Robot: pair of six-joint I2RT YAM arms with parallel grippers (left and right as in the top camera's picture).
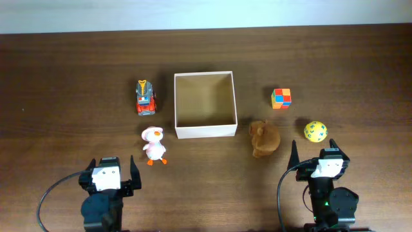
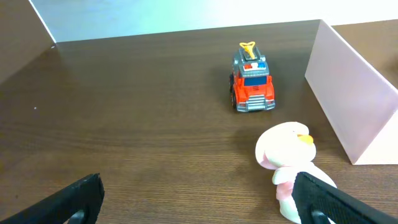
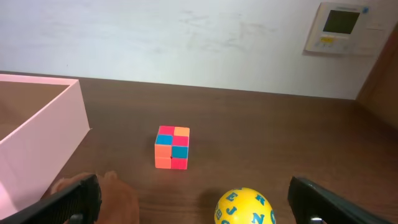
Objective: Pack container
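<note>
The container (image 1: 205,131), a square shallow box with white walls and a tan inside, stands empty at the table's middle; its wall shows in the left wrist view (image 2: 348,99) and the right wrist view (image 3: 43,143). A red toy truck (image 1: 145,96) (image 2: 251,84) and a white duck toy (image 1: 153,144) (image 2: 287,155) lie left of it. A brown plush (image 1: 264,138) (image 3: 118,196), a colour cube (image 1: 280,98) (image 3: 172,147) and a yellow letter ball (image 1: 315,131) (image 3: 245,208) lie right of it. My left gripper (image 1: 112,173) (image 2: 199,202) and right gripper (image 1: 322,158) (image 3: 196,202) are open and empty near the front edge.
A white wall with a small control panel (image 3: 339,28) stands behind the table's far edge. Black cables (image 1: 48,200) loop beside each arm base at the front.
</note>
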